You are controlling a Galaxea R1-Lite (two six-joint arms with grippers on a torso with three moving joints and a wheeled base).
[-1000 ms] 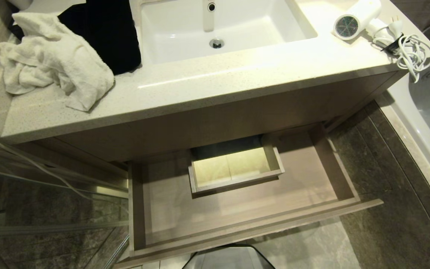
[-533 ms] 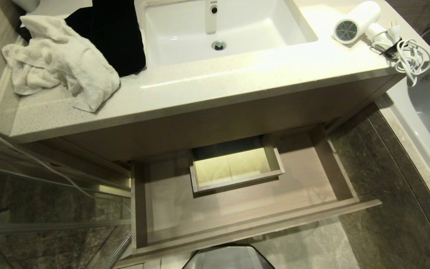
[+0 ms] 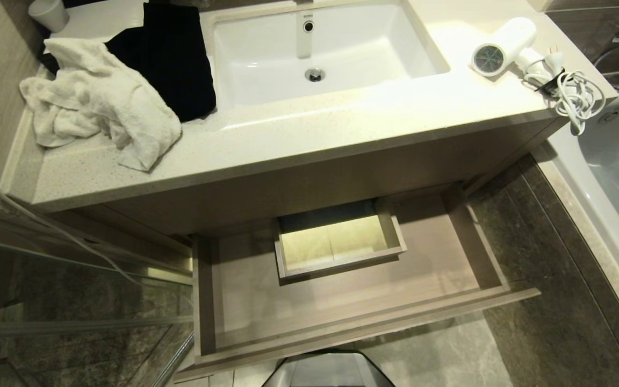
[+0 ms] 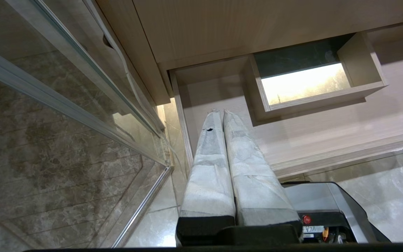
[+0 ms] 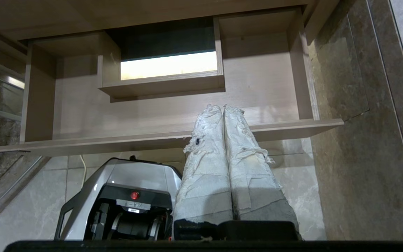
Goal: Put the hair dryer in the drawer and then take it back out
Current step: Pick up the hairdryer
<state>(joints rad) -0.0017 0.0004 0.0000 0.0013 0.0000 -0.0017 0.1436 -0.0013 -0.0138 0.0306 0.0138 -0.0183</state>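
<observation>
Countertop edge holds hair dryer; drawer open; both end effectors clenched.

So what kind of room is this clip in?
A bathroom, most likely in a home or hotel: a white sink set in a vanity counter, a bathtub on the right, and a crumpled white towel on the counter.
</observation>
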